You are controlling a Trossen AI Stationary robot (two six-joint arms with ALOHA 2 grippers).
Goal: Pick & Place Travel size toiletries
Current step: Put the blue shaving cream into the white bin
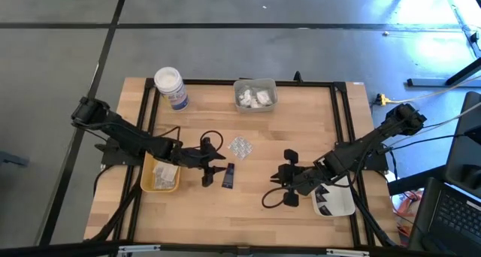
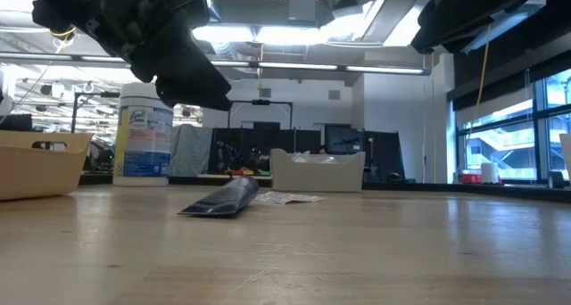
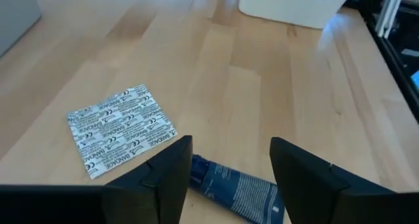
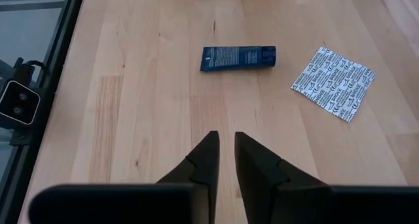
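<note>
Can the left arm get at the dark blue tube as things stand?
Probably yes. The left gripper hangs high above and just beside the dark blue tube, jaws open, nothing between. The bandage sachet lies apart from it.

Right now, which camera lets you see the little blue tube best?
The right wrist view: the blue tube lies whole and unblocked on the wood, label showing. In the left wrist view the left gripper's open fingers cover part of it. The high view shows it small; the low view shows it side-on, flat and dark.
</note>
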